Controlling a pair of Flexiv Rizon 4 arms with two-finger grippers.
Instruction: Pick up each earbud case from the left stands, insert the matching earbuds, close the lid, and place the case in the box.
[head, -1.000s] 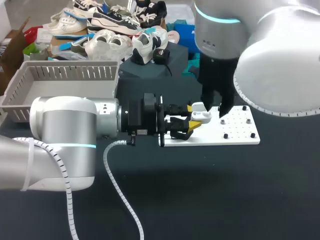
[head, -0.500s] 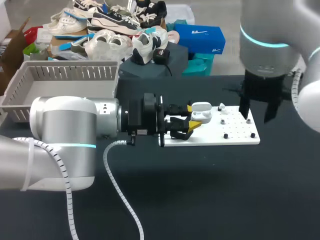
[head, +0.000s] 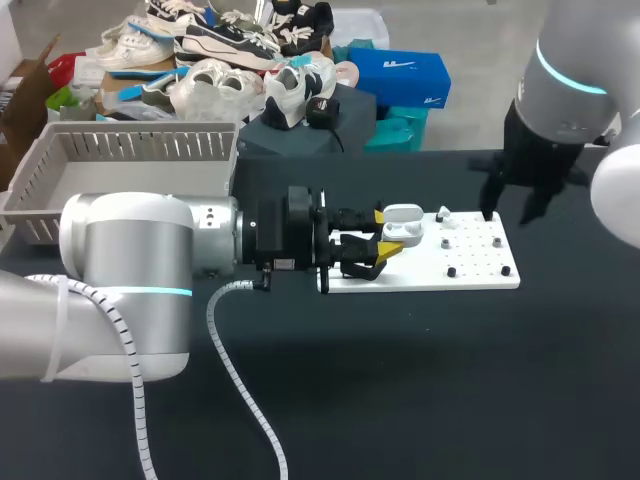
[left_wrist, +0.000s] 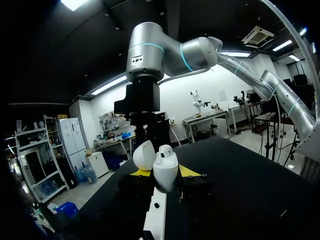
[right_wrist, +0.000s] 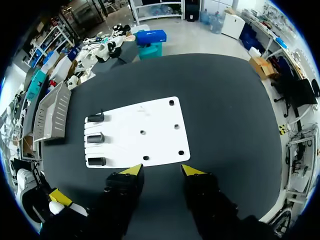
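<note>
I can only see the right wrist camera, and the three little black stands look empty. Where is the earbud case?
Observer: The head view shows it. The left gripper is shut on the earbud case, at the left end of the white board.
Operator: Is the lid open or closed?
Observer: Open. In the left wrist view the lid is tipped back from the case's body.
</note>
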